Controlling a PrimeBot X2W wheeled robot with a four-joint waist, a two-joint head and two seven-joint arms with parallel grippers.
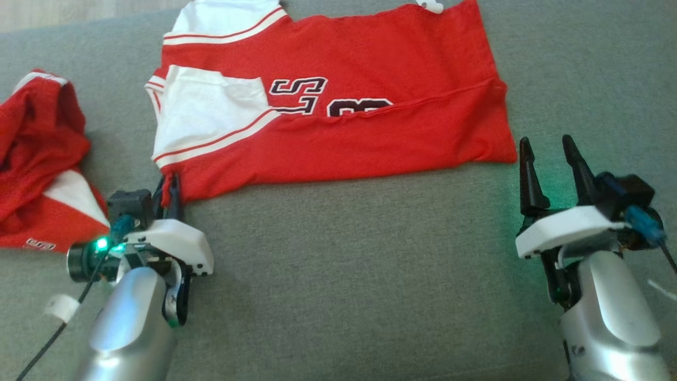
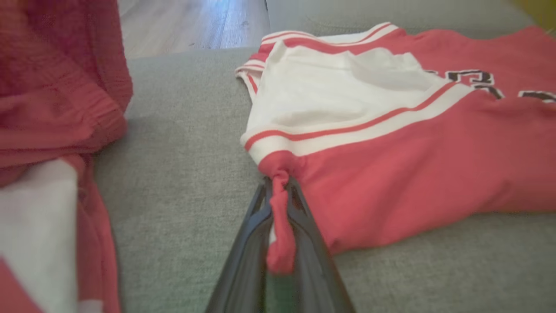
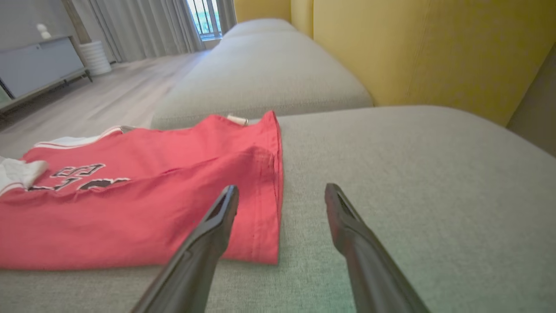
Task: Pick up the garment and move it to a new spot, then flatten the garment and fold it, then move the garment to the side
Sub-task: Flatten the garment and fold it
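Closest to us, our left claw (image 2: pixel 279 184) has its two dark fingers pressed together on a twisted corner of the red-and-white mesh jersey (image 1: pixel 338 132), with a small roll of red cloth squeezed between them. From that claw the jersey spreads forward and to its right, lying doubled over lengthwise on the grey fabric sofa cushion (image 1: pixel 344 275). Its white sleeve panel is just ahead of the fingertips and the dark lettering is beyond. Our right claw (image 1: pixel 545 140) has its fingers spread apart with nothing between them. It stands just beside the jersey's hem corner, which lies to its left. In the right wrist view one finger crosses in front of the hem, but we cannot tell whether it touches.

We see several ways this could go wrong. The left pinch holds only a thin bunched bit of slippery mesh, so a quick pull may slide it free. If we lift or drag with that one corner alone, the far side would trail and the doubled layers could skew or fall open. The right claw could close on just the top layer, or on the cushion. A crumpled red-and-white garment (image 1: pixel 42 159) lies near the left claw's left side, and a sideways sweep could snag it.
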